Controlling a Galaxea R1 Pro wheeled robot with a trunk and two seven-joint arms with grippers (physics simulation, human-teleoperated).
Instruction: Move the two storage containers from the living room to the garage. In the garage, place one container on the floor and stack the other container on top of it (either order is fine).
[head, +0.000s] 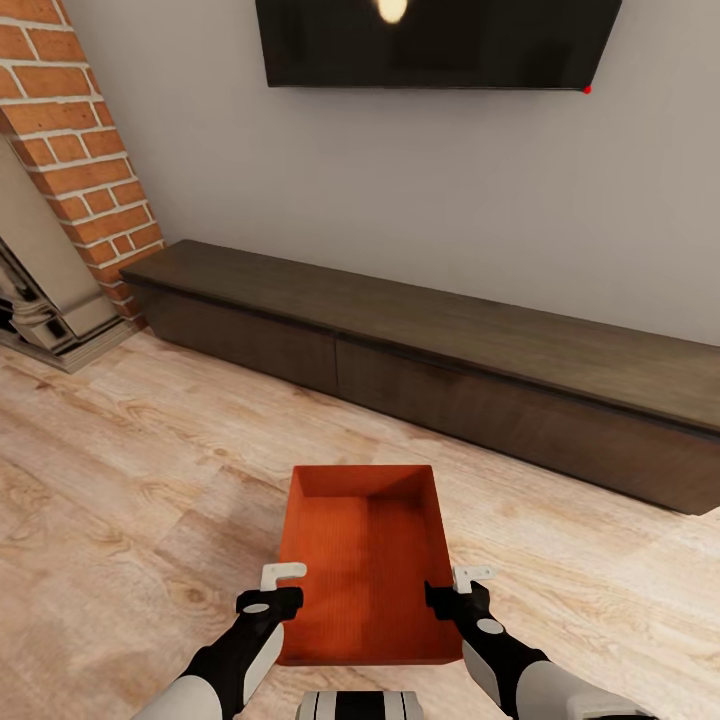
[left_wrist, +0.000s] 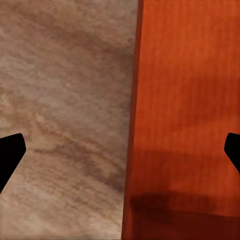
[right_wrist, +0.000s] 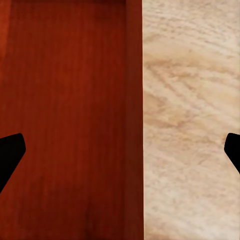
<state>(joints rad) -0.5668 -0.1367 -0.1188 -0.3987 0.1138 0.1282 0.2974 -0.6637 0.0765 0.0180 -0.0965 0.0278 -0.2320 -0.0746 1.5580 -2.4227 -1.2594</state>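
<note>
Head view shows our left hand (head: 283, 583) and right hand (head: 462, 586) at the two long sides of one orange-red storage container (head: 366, 565). Each hand is spread wide and straddles a side wall, one finger inside the bin and one outside, with no visible pinch on the wall. The container sits between us above the light wood plank floor (head: 120, 500). Beyond stand a long dark low cabinet (head: 450, 370), a brick fireplace (head: 80, 150) and a wall TV (head: 430, 40).
</note>
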